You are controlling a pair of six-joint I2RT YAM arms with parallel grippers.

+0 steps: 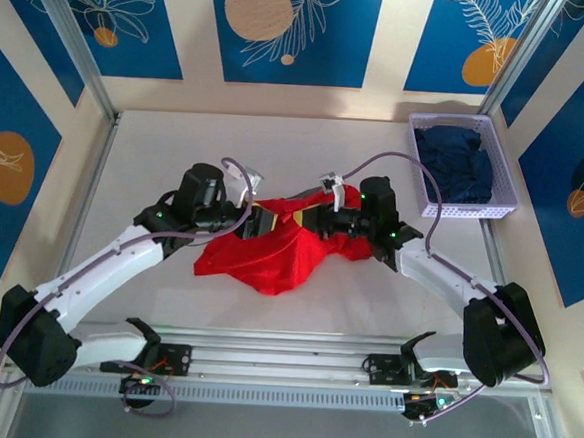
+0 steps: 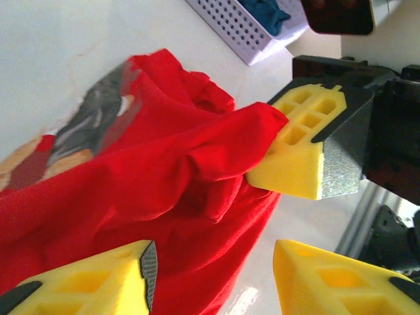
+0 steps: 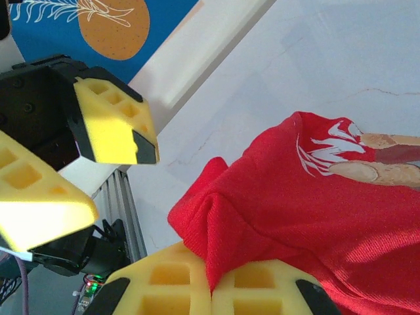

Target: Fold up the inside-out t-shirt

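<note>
The red t-shirt (image 1: 270, 250) lies crumpled in the middle of the table, between the two grippers. Part of its printed picture (image 2: 98, 121) and its white lettering (image 3: 325, 154) face up. My right gripper (image 3: 211, 292) is shut on a bunched fold of the t-shirt (image 3: 315, 216) and holds it raised; its yellow fingers (image 2: 298, 157) pinch that same fold in the left wrist view. My left gripper (image 2: 213, 275) is open just left of it, jaws apart over the red cloth (image 2: 144, 190) without gripping it. From above, the left gripper (image 1: 257, 220) and the right gripper (image 1: 317, 219) sit close together.
A lavender basket (image 1: 473, 207) holding a dark navy garment (image 1: 456, 162) stands at the table's back right corner. Metal posts frame the white table (image 1: 176, 151). An aluminium rail (image 1: 282, 364) with both arm bases runs along the near edge.
</note>
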